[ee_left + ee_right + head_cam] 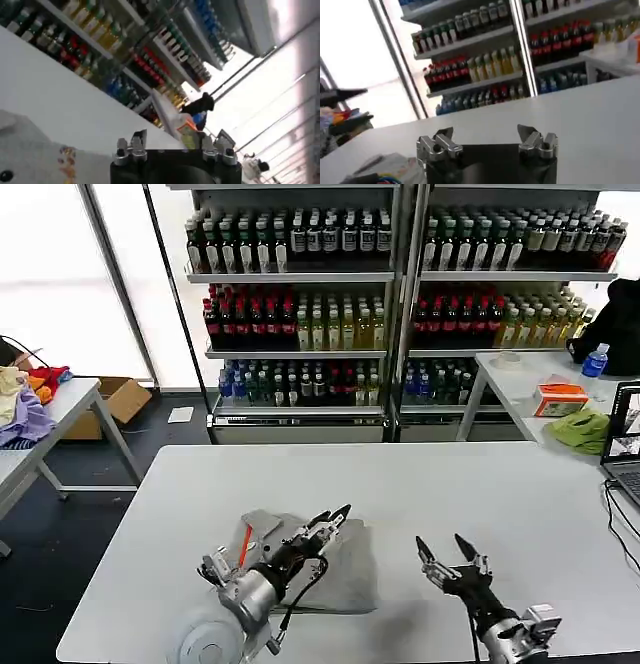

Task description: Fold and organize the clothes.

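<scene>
The folded grey shirt (340, 569) lies on the surface (480, 494) directly under the left pincer (336, 517), fingers slightly apart, while the right pincer (447, 551), spread open, waits empty beside it.

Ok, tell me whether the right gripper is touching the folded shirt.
Apart. In the head view the right gripper hangs open over bare table, with a clear strip of tabletop between it and the folded shirt.
</scene>
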Motion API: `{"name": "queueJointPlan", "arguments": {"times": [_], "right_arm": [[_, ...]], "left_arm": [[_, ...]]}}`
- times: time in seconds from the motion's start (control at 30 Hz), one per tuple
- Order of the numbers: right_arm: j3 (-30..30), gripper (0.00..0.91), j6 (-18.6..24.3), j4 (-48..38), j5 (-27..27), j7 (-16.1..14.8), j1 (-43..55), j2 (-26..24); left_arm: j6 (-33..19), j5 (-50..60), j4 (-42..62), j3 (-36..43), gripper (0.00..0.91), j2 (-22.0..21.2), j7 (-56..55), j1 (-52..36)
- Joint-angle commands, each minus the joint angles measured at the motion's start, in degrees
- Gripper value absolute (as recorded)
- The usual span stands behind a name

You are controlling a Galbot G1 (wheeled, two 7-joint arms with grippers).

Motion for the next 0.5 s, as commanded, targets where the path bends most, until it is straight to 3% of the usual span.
{"name": "queueJointPlan", "arguments": {"times": [0.03, 0.23, 0.27, 0.3, 0.5], "right_arm": [[-15.6, 0.907, -14.8, -4.5, 5.1, 11.0, 9.5, 0.6], [-23.2, 0.907, -15.5, -10.8, 3.5, 11.4, 16.4, 2.1], [-23.7, 0.584, -15.3, -11.7, 3.0, 11.3, 16.9, 2.4], [-24.7, 0.0, -15.1, -13.9, 2.5, 11.0, 17.9, 2.7], [-26.3, 0.0, -14.2, -14.5, 3.6, 9.6, 19.0, 3.4]], "left_arm": [[-2.0, 10.8, -9.2, -17.6, 0.907, 1.2, 5.7, 9.9], [-2.4, 14.2, -10.7, -25.3, 0.907, 0.8, 7.6, 13.8], [-2.4, 14.2, -11.0, -25.6, 0.907, 0.6, 7.6, 14.3], [-2.3, 14.2, -11.2, -25.8, 0.907, 0.5, 7.7, 14.6], [-2.0, 14.1, -11.2, -25.8, 0.907, -0.3, 7.4, 14.5]]}}
